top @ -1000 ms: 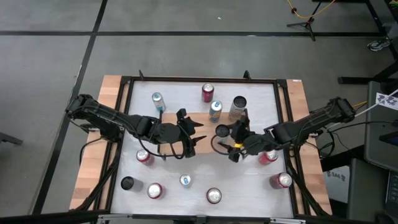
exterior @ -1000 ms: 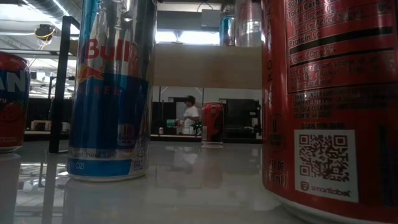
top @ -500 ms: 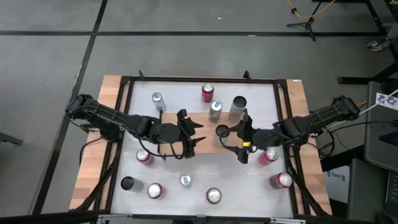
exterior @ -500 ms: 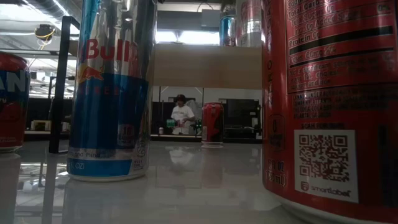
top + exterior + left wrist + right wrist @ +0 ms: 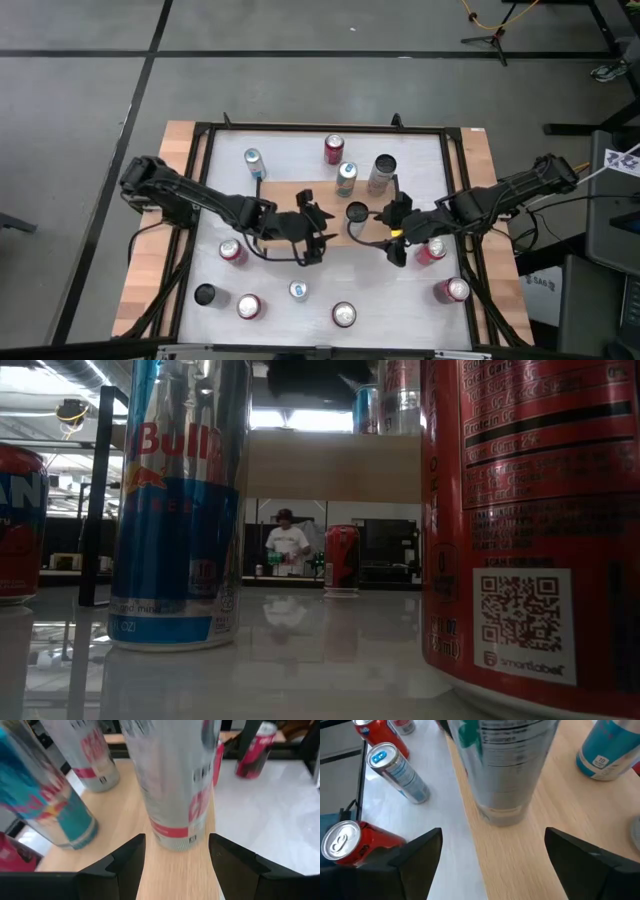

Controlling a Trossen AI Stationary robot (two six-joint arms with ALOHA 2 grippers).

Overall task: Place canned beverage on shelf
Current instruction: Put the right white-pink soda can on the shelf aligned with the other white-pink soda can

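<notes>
Shelf [image 5: 325,205] at mid-tabletop [image 5: 400,290] bearing three upright cans: a dark-topped silver can [image 5: 356,212] at its near edge, a teal can [image 5: 346,178] and a tall silver can [image 5: 382,173] behind. Nine further cans stand on the tabletop around it. Left gripper [image 5: 318,232] and right gripper [image 5: 397,232] flank the dark-topped can, both open, holding nothing.

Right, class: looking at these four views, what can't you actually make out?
- Silver can on the shelf, left wrist view: blurred, top cut off by the edge.
- Same can, right wrist view: label blurred.
- Red can, low view: fills the frame's right, hiding the table behind.
- Person, low view: too small for detail.
</notes>
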